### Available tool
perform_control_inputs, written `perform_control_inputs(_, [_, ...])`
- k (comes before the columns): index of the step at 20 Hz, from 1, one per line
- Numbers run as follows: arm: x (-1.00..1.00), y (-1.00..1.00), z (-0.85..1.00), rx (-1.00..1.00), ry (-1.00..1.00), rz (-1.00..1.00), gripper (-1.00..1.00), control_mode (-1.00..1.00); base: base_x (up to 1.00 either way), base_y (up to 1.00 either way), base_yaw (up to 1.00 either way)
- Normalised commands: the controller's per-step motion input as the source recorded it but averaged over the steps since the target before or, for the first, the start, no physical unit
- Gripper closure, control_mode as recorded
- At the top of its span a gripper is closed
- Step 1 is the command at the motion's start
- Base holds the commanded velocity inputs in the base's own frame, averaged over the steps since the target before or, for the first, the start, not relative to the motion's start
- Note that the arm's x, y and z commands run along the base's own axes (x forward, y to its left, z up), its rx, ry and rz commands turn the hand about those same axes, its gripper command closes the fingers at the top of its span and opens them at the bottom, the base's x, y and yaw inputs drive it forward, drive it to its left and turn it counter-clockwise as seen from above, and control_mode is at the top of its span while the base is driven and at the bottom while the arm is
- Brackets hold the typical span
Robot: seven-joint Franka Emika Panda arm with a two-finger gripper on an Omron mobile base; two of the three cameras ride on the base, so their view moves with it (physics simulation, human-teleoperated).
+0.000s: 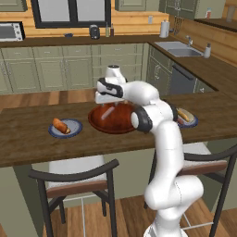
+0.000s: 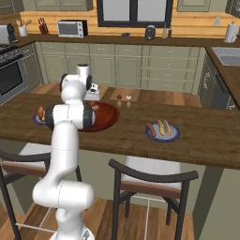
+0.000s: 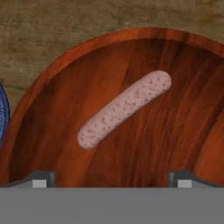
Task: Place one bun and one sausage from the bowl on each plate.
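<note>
Reddish-brown wood marks the bowl [image 1: 113, 121] at the middle of the brown desk [image 1: 28, 143], and the things read left to right along it. The left plate [image 1: 65, 127] carries 1 bun [image 1: 60, 125] and no sausage that I can make out, so it looks half served. The bowl next to it holds 1 pale pink sausage [image 3: 124, 109], lying slantwise on the bare wood, apart from the rim. The claw [image 3: 112, 178] hangs above that sausage with its fingers spread wide and nothing between them, probably lined up to come down on it. The right plate [image 2: 162, 132] already bears a bun [image 2: 165, 126] and a sausage [image 2: 152, 129] side by side, so its share seems done. Behind the bowl stand 2 small shakers [image 2: 123, 100], well clear. The bowl's raised rim is the only thing near the claw's path. 2 stools [image 2: 152, 185] sit under the desk's front edge, out of the way.
</note>
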Motion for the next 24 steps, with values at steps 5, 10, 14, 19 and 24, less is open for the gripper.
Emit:
perform_control_inputs(5, [0.27, 0.00, -0.51, 0.02, -0.08, -0.08, -1.00, -1.00, 0.00, 0.00, 0.00])
perform_control_inputs(10, [-0.12, 0.00, -0.42, 0.05, -0.04, -0.11, -1.00, -1.00, 0.00, 0.00, 0.00])
perform_control_inputs(14, [-0.31, 0.00, -0.47, 0.06, -0.01, -0.08, -1.00, -1.00, 0.00, 0.00, 0.00])
perform_control_inputs(19, [0.10, 0.14, -0.26, 0.04, -0.06, -0.12, -1.00, -1.00, 0.00, 0.00, 0.00])
perform_control_inputs(24, [-0.01, 0.18, -0.22, 0.02, 0.00, -0.12, -1.00, -1.00, 0.00, 0.00, 0.00])
